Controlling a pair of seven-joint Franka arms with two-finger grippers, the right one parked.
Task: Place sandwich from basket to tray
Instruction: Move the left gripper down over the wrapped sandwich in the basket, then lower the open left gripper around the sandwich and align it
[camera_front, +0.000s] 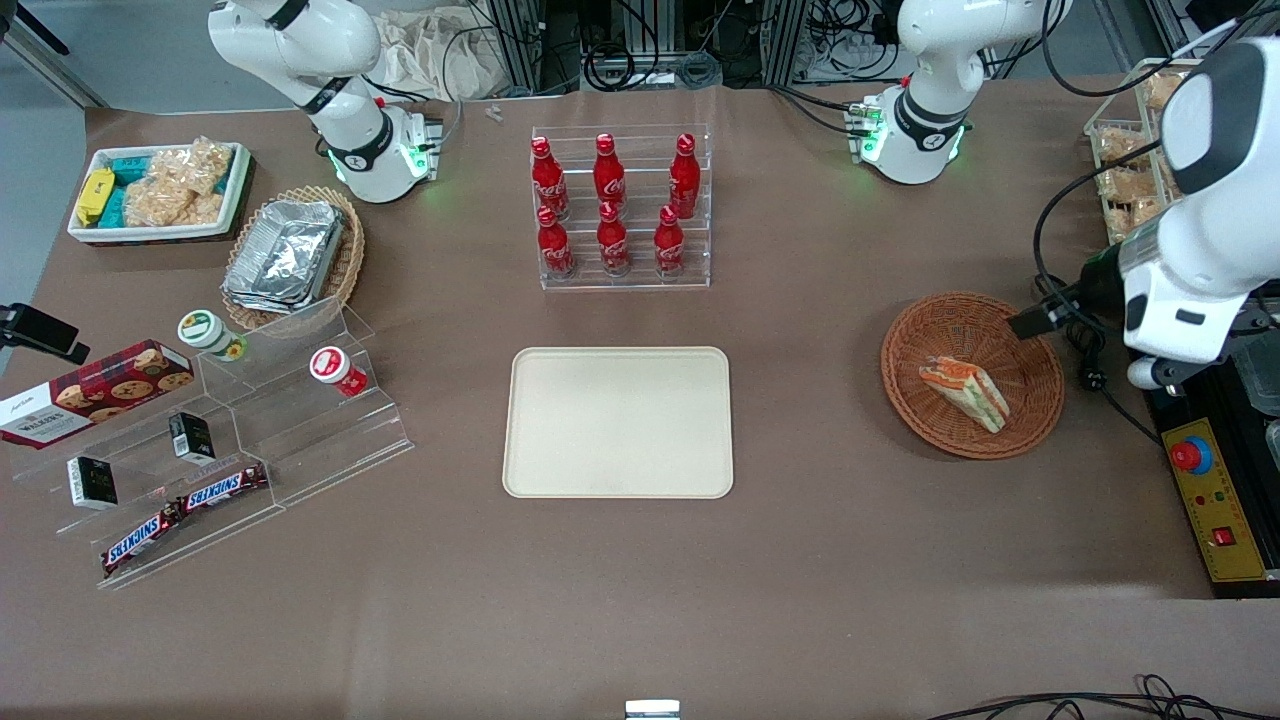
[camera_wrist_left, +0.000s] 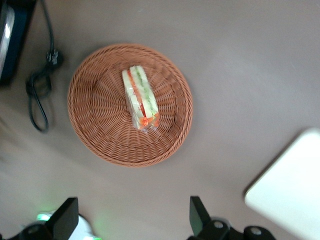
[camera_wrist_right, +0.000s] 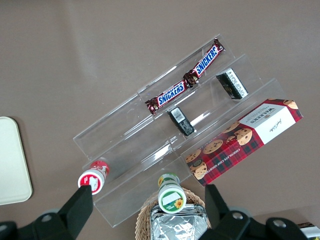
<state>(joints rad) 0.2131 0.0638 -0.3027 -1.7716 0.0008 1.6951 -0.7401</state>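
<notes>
- Front view: sandwich lying inside the round wicker basket toward the working arm's end of the table, resting on its side, wrap intact.
- Sitting bare in the middle of the table, nearer the front camera than the rack of red cola bottles: cream tray, well apart from the basket.
- Hanging above the basket's edge on the working arm's side: left gripper, only a dark tip showing, not touching sandwich or wicker.
- Lying toward the parked arm's end: clear stepped stand carrying Snickers bars and small cups, plus a tan basket of foil containers.
- Left wrist view: gripper looking straight down on the basket, two dark fingers spread wide apart, gripping nothing.
- Showing filling stripes of orange-red and green: sandwich, lying near the basket's centre.
- Peeking in at the frame's edge: corner of the tray, clear of the basket.
- Right wrist view: looking down on the stepped stand, cookie box and tray edge.
</notes>
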